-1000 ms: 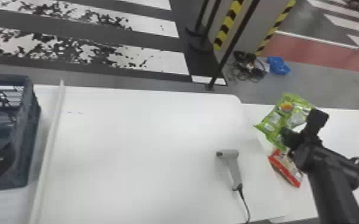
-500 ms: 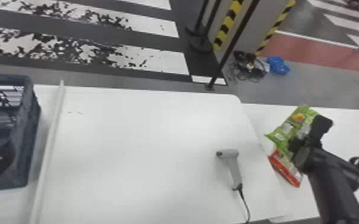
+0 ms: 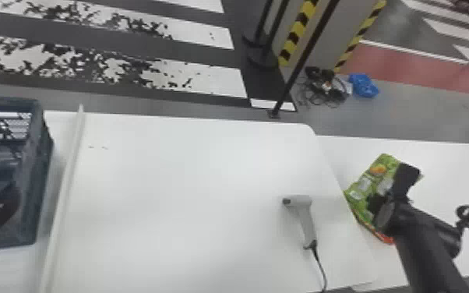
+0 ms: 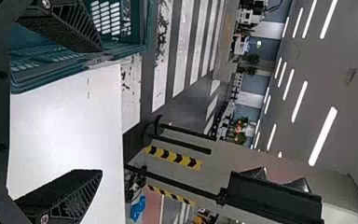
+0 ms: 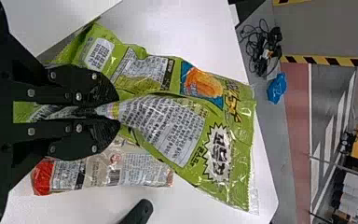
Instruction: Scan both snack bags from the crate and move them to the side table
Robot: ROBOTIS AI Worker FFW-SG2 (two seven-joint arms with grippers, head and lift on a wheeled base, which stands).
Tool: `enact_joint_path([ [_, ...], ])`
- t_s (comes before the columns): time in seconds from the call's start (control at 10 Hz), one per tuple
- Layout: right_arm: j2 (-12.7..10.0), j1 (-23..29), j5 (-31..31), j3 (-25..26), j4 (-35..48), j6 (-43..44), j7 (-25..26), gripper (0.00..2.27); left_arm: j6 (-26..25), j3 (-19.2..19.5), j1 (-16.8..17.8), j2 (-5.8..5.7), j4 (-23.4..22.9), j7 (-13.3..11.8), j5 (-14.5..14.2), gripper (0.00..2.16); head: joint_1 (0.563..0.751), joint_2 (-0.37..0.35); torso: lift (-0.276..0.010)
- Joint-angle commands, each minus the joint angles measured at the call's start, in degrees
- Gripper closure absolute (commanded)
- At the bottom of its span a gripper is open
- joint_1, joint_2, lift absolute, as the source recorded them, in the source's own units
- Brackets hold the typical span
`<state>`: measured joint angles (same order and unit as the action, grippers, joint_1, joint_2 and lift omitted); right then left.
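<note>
A white side desk (image 3: 448, 171) hosts what appears to be the final placement, a robot's left jaws spread wide, its right jaws pinching a green snack bag (image 5: 168, 126) over a smaller red bag (image 5: 126, 168); lowering and release should follow.

Over the side counter (image 3: 452, 167), a green snack bag (image 3: 367, 185) is held by the right end effector (image 3: 390, 193) — a red bag (image 3: 385, 237) is partly hidden by it.
</note>
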<state>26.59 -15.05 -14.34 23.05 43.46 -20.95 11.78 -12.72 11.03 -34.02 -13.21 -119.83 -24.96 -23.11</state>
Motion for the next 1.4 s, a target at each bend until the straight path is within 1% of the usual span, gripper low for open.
enact_joint_path([
  [0.0, -0.13, 0.82, -0.34, -0.11, 0.05, 0.42, 0.17, 0.05, 0.1, -0.13, 0.01, 0.03, -0.23, 0.0, 0.0, 0.07, 0.695, -0.35, -0.029],
  [0.2, -0.13, 2.66, -1.74, 0.07, 1.19, 0.25, 2.9, 0.03, 0.27, -0.13, -0.08, 0.11, -0.4, 0.0, 0.0, 0.07, 0.695, -0.35, -0.029],
  [0.3, -0.48, 5.56, -4.2, 0.16, 4.71, 0.25, 3.42, 0.03, 0.98, -0.3, -0.26, 0.29, -0.76, 0.7, 0.0, 0.07, 0.695, -0.35, -0.029],
  [0.4, -1.98, 9.78, -6.58, 0.77, 11.21, 2.18, 2.98, 0.04, 2.21, -0.66, -0.43, 0.38, -1.02, 1.75, 0.09, 0.07, 0.695, -0.35, -0.029],
  [0.5, -2.86, 14.0, -8.95, 0.59, 17.36, 3.59, 2.1, 0.04, 2.03, -0.92, -0.43, 0.47, -1.28, 2.37, 0.26, 0.07, 0.695, -0.35, -0.029],
  [0.6, -5.76, 18.66, -10.88, 1.21, 25.27, 4.47, 2.02, 0.04, 2.21, -0.92, -0.43, 0.64, -1.72, 2.9, 0.35, 0.07, 0.695, -0.35, -0.029],
  [0.7, -9.1, 22.96, -11.5, 0.86, 34.41, 6.4, 1.49, 0.06, 2.21, -0.92, -0.61, 0.82, -1.99, 3.16, 0.35, 0.07, 0.695, -0.35, -0.029],
  [0.8, -11.91, 26.22, -10.8, -0.72, 41.8, 7.28, 1.05, 0.07, 2.21, -1.1, -0.87, 1.08, -2.25, 3.86, 0.53, 0.07, 0.695, -0.35, -0.029],
  [0.9, -13.58, 28.24, -9.65, -2.57, 46.89, 6.93, 1.4, 0.07, 2.21, -1.27, -0.96, 1.26, -2.78, 3.95, 0.61, 0.07, 0.695, -0.35, -0.029],
  [1.0, -14.46, 30.0, -9.57, -3.1, 51.2, 6.22, 1.49, 0.07, 2.21, -1.18, -1.75, 1.35, -4.18, 4.04, 0.61, 0.07, 0.695, -0.35, -0.029],
  [1.2, -15.69, 35.53, -8.69, -6.26, 60.17, 6.75, 1.66, 0.07, 3.26, -1.1, -2.89, 1.43, -4.97, 5.97, 0.61, 0.07, 0.695, -0.35, -0.029],
  [1.3, -16.66, 37.99, -5.79, -8.81, 63.77, 8.68, 1.84, 0.07, 4.84, -1.54, -3.42, 1.43, -4.89, 7.55, 0.79, 0.07, 0.695, -0.316, -0.029],
])
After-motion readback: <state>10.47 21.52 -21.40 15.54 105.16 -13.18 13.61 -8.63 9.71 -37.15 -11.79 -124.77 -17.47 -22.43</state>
